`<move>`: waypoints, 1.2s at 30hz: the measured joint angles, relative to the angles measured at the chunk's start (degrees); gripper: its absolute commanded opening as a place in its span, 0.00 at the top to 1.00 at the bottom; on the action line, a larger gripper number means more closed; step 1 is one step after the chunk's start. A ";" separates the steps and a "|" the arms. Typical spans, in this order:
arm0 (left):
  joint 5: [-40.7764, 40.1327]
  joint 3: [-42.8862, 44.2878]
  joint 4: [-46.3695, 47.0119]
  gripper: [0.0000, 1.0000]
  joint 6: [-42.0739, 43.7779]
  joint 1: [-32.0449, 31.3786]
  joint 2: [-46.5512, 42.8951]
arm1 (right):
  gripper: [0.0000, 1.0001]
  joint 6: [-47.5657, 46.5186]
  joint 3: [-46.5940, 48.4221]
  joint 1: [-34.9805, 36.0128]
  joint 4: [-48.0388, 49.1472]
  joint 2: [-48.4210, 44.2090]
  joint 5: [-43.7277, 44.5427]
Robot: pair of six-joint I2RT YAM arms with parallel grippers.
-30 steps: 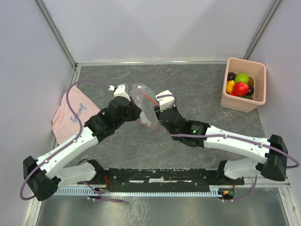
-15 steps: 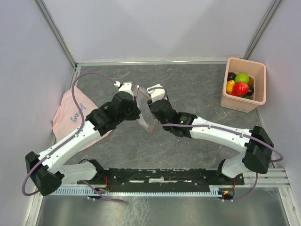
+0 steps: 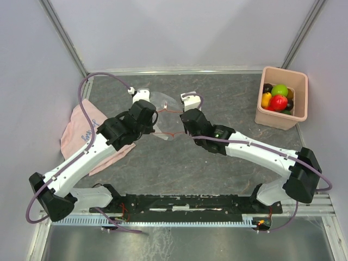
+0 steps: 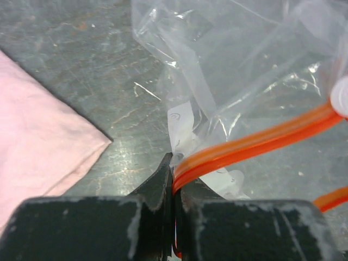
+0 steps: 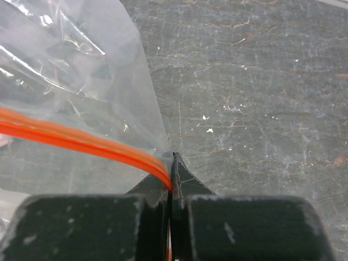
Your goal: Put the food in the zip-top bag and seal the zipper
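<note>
From above, the bag (image 3: 165, 104) was near the middle of the bench (image 3: 234, 98), toward its far edge, stretched between both claws. Its zipper (image 3: 169, 111) ran left to right, with the mouth parted into two orange lines. The left claw (image 3: 154, 119) and the right claw (image 3: 184, 123) each pinched one end. The food (image 3: 278, 98) sat in a pink bin (image 3: 274, 120) at the far right corner, and a pink cloth (image 3: 73, 136) lay by the left edge. The bench was dark grey and marbled, with pale walls around it.

At the left wrist, the claw (image 4: 174, 182) was clenched on the zipper (image 4: 255, 140), which slanted up to the right under the crinkled bag (image 4: 244, 54).

At the right wrist, the claw (image 5: 172, 166) was clenched on the zipper (image 5: 81, 140), which ran off to the left.
</note>
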 measured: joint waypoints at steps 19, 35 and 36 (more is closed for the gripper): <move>2.60 5.44 -2.27 0.97 6.43 -0.20 6.40 | 0.39 3.10 -0.57 -0.39 -1.95 -1.29 -9.94; 6.82 5.44 -2.19 0.97 7.56 -1.29 9.51 | 0.61 1.95 0.98 -2.80 4.31 0.28 -11.78; 6.95 5.44 -2.19 0.93 7.56 -1.36 9.51 | 0.69 2.10 0.98 -3.06 4.46 0.66 -11.91</move>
